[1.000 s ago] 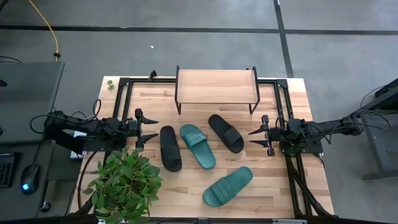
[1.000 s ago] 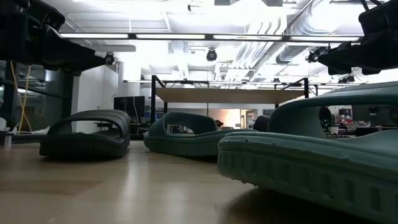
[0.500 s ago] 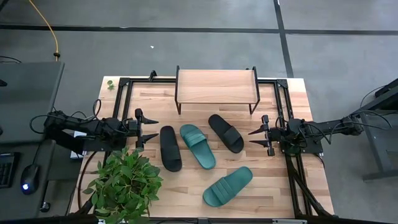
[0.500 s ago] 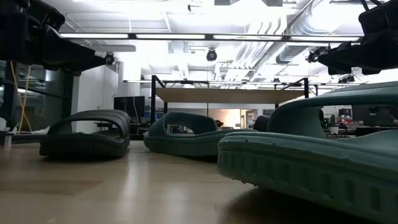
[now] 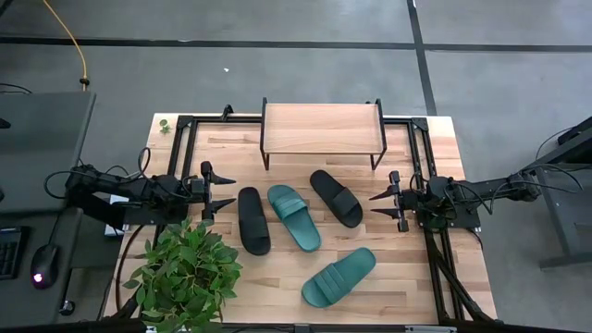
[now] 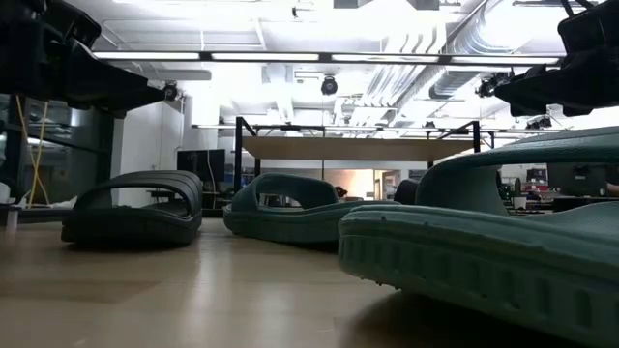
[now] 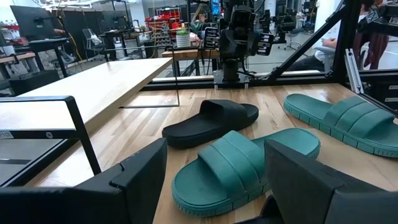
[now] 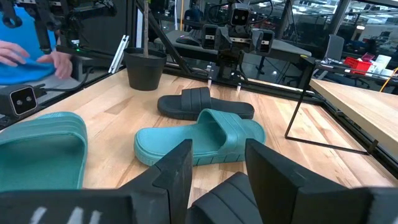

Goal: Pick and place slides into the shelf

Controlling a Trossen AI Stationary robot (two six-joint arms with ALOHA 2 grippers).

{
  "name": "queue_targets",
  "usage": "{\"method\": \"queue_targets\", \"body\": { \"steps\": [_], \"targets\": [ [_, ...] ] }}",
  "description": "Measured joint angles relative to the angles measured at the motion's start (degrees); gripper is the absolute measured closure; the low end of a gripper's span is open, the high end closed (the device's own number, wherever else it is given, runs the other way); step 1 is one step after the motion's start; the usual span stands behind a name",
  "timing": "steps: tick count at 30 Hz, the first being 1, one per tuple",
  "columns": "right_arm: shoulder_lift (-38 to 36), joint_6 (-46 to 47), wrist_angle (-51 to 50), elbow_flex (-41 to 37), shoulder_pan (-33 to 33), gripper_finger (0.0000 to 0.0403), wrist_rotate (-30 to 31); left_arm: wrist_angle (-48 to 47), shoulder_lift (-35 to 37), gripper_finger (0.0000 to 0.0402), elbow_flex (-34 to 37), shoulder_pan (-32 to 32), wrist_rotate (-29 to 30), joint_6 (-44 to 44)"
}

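Slides all lie flat on the wooden counter (image 5: 416,268): two black rubber slides (image 5: 252,219), two teal-green rubber slides (image 5: 294,216). Left gripper (image 5: 222,191) and right gripper (image 5: 381,204) both hang partly open, holding nothing.

potted plant (image 5: 183,276) | table's front-left corner | black pot (image 8: 145,70)

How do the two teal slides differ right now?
The middle teal slide lies between the two black slides, close to the shelf; the front teal slide lies alone, farthest from it. From above, they slant opposite ways. Both rest sole-down on the table, untouched.
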State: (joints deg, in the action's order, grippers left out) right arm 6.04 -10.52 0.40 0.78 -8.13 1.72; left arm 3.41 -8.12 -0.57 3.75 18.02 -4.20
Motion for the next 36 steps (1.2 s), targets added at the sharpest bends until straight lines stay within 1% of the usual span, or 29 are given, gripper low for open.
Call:
{"method": "queue_targets", "body": {
  "steps": [17,24,36],
  "targets": [
    [0.0,0.0,0.0,0.0,0.0,0.0265,0.0,0.0,0.0,0.0151,0.0,0.0,0.0,-0.1],
    [0.0,0.0,0.0,0.0,0.0,0.0265,0.0,0.2,0.0,0.0151,0.0,0.0,0.1,-9.4],
    [0.0,0.0,0.0,0.0,0.0,0.0265,0.0,0.0,0.0,0.0151,0.0,0.0,0.1,-9.1]
  ]
}}
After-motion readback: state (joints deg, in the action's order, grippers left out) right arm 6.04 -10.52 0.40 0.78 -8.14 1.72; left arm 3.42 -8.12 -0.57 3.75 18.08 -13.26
